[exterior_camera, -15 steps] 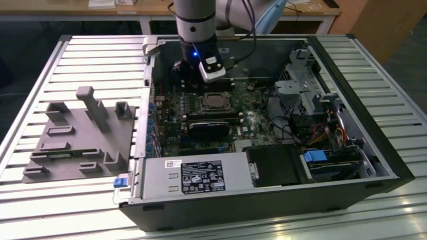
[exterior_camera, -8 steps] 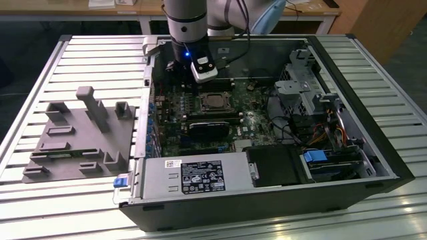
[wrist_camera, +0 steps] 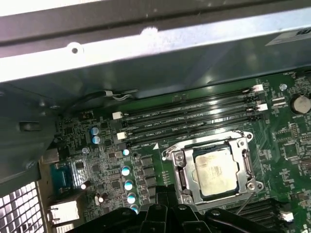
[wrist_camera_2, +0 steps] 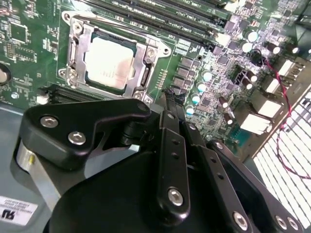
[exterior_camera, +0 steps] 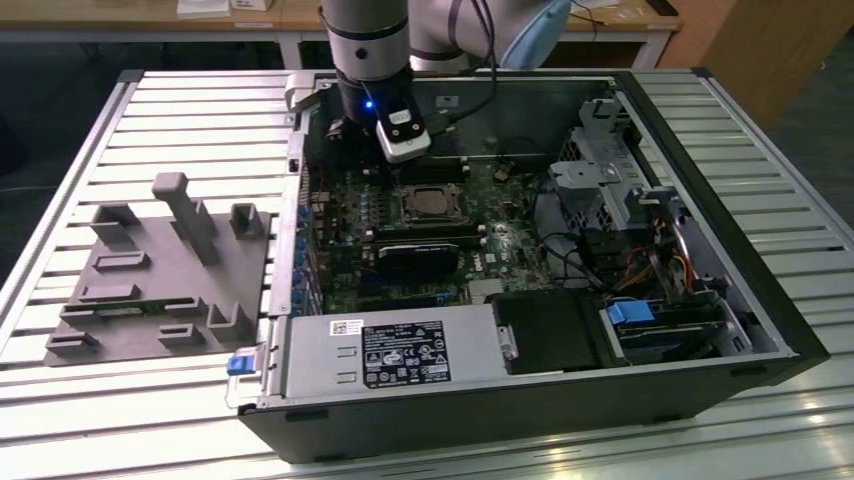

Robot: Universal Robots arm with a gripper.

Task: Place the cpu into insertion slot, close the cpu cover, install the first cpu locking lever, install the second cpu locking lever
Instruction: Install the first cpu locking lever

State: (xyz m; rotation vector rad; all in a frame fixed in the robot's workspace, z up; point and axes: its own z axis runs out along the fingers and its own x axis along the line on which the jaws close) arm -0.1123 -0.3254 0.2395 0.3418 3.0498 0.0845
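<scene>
The cpu (wrist_camera_2: 109,60) (wrist_camera: 216,170), a silvery square chip, lies in the insertion slot (exterior_camera: 430,203) on the green board. The cpu cover (wrist_camera_2: 80,39) (wrist_camera: 240,145), a thin silver frame, lies flat around the chip. A thin wire lever (wrist_camera: 244,202) sticks out at one corner of the socket. My gripper (exterior_camera: 360,150) (wrist_camera_2: 170,94) (wrist_camera: 160,208) hangs over the board just to the exterior view's left of the socket. It is shut with nothing in it and stands apart from the cover.
The open computer case holds a grey power supply (exterior_camera: 387,355) at the front, a black ribbed block (exterior_camera: 420,255) near the socket and a drive cage (exterior_camera: 627,190) on the exterior view's right. Memory slots (wrist_camera: 194,116) run beside the socket. A grey fixture (exterior_camera: 160,270) lies outside on the slatted table.
</scene>
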